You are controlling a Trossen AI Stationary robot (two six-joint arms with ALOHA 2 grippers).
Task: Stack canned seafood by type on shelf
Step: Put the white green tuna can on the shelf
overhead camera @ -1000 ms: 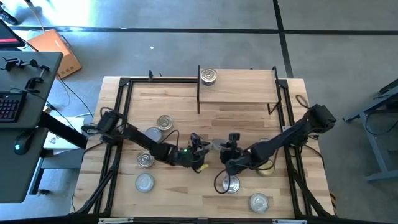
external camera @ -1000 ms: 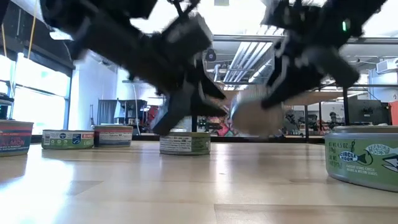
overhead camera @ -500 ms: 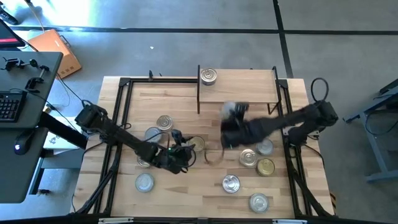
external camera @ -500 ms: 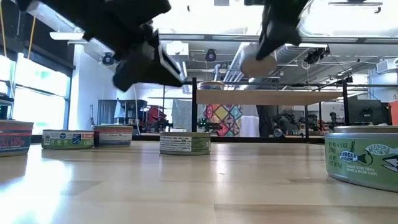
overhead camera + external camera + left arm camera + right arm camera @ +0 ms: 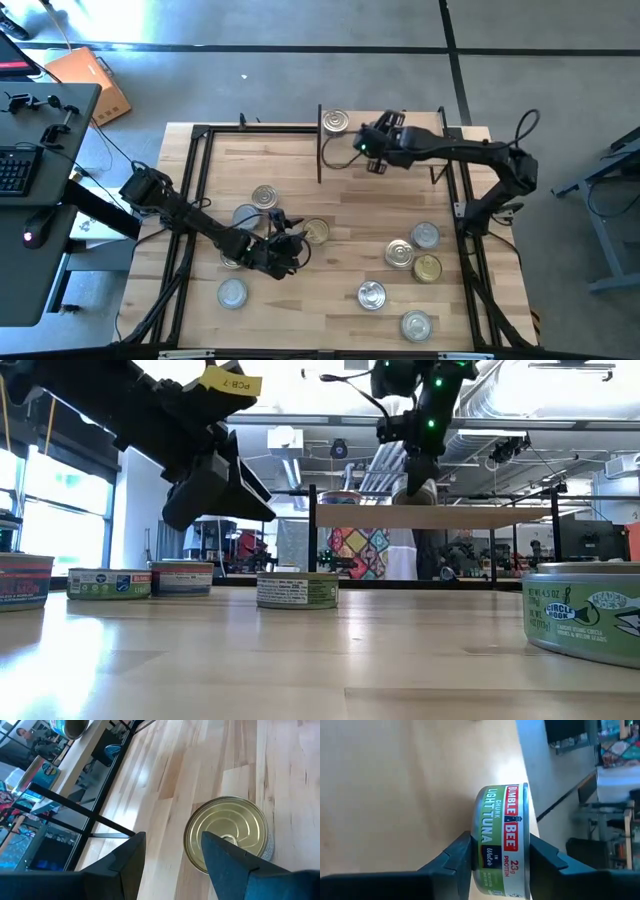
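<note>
My right gripper (image 5: 372, 150) is over the light-wood shelf (image 5: 400, 152), shut on a green-labelled tuna tin (image 5: 500, 840); the low view shows that tin (image 5: 413, 493) just above the shelf top (image 5: 470, 516). One silver tin (image 5: 336, 123) stands on the shelf's far left corner. My left gripper (image 5: 292, 243) is open and hovers above the table beside a gold-toned tin (image 5: 316, 232). In its wrist view the gold tin (image 5: 227, 837) stands on its base on the wood, past my open left gripper (image 5: 172, 862), untouched. My right gripper pinches the tuna tin between its two fingers (image 5: 455, 860), one on each flat end (image 5: 476, 847), with the labelled side wall facing the wrist camera. The arm reaches in from the table's right. The tin is lifted off the table, over the shelf.
Several more tins stand on the table: a group to the left (image 5: 250, 208), two near the left near corner (image 5: 233, 275), and a cluster on the right (image 5: 412, 250) down to the near edge (image 5: 416, 324). Black frame rails (image 5: 200, 200) run along the table's sides.
My right gripper has lifted a tin from the middle of the table, where both grippers stood close together, and carried it up and toward the far edge until it is over the shelf. My left gripper has drawn back toward the table's left and risen.
</note>
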